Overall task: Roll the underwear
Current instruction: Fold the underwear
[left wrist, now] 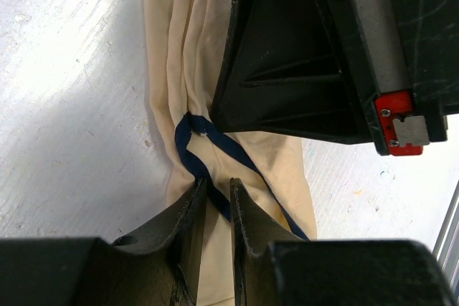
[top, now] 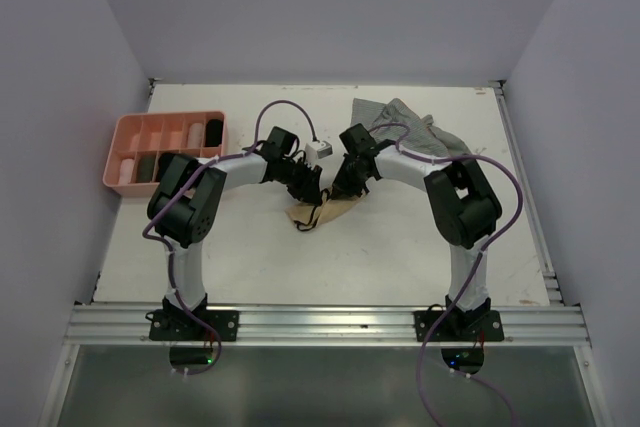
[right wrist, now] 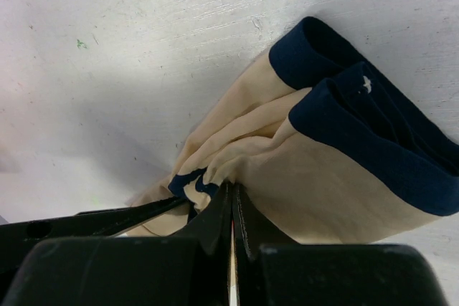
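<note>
Two end effectors were both on the same garment, nose to nose in the middle of the desk. The left end effector (left wrist: 219, 190) had its fingers (left wrist: 188, 213) nearly together with just a thin slot between them, and the beige cotton underwear with navy trim (left wrist: 179, 69) ran straight into that slot, so it had a pinch of the cloth, with a strip of the navy edging crossing right at the tips. The right end effector (right wrist: 231, 193) was clamped all the way, its fingers pressed flat against each other. The beige fabric puckered up into its tips, so it looked like it had a small fold nipped there too.

From the right wrist view the navy waistband was doubled over on itself at the far end, lying on the desk. From the left wrist view the cloth was bunched into long lengthwise folds, and the black body of the right end effector sat on top of it.

Further out, the garment lay crumpled on the white desk (top: 250, 257), between the two arms. A crumpled heap of grey fabric garments (top: 405, 127) sat toward the back right, well apart from it. Off at the left edge was a pink plastic tray with compartments (top: 128, 122), with a few pale and dark rolls (top: 195, 134) in it.
</note>
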Controlling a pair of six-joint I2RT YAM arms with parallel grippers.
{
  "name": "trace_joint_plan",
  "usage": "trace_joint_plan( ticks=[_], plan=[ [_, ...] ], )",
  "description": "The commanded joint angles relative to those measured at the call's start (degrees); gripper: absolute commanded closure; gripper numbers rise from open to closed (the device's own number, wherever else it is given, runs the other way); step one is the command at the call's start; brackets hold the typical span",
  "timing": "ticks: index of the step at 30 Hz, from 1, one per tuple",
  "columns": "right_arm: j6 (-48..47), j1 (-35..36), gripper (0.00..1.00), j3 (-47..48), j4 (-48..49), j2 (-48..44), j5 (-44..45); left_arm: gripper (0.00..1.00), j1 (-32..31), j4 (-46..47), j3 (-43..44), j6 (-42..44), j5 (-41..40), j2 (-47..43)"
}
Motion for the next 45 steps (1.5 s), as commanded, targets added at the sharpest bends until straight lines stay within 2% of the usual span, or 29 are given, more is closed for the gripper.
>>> trace_joint_plan(
  ticks=[1, 16, 21, 26, 34, 39, 42, 45],
  plan=[
    [0.82, 0.22, 1.00, 1.12, 1.21, -3.02, 0.96, 0.76, -0.92, -4.01, -1.71, 0.94, -3.31, 1.10],
    [3.90, 0.05, 1.00, -1.25, 8.51, -4.87, 0.17, 0.76, -0.92, -4.37, -2.42, 1.82, -3.58, 0.75],
    [3.63, -0.04, 1.00, -0.81, 8.68, -2.33, -0.01, 0.76, -0.92, -4.02, -2.15, 1.65, -3.93, 0.31],
    [3.63, -0.04, 1.00, -2.92, 9.83, 0.31, 0.69, 0.71, -0.31, -3.31, -2.94, 1.38, -4.89, -2.59],
    [3.63, -0.13, 1.00, -5.03, 10.53, 1.54, 1.40, 0.59, 1.01, -1.82, -3.82, 1.38, -7.97, -12.78],
    [4.16, -0.13, 0.97, -4.77, 10.18, 1.28, 1.57, 0.60, 1.19, -2.08, -3.38, 2.70, -0.35, -16.48],
    [4.60, -0.13, 0.91, -4.85, 10.44, 0.66, 1.66, 0.66, 0.22, -2.00, -3.03, 1.21, 7.39, -15.70],
    [4.69, -0.21, 0.86, -4.33, 10.62, 0.58, 1.66, 0.73, -1.18, 1.51, -4.78, -2.38, 10.82, -14.12]
  ],
)
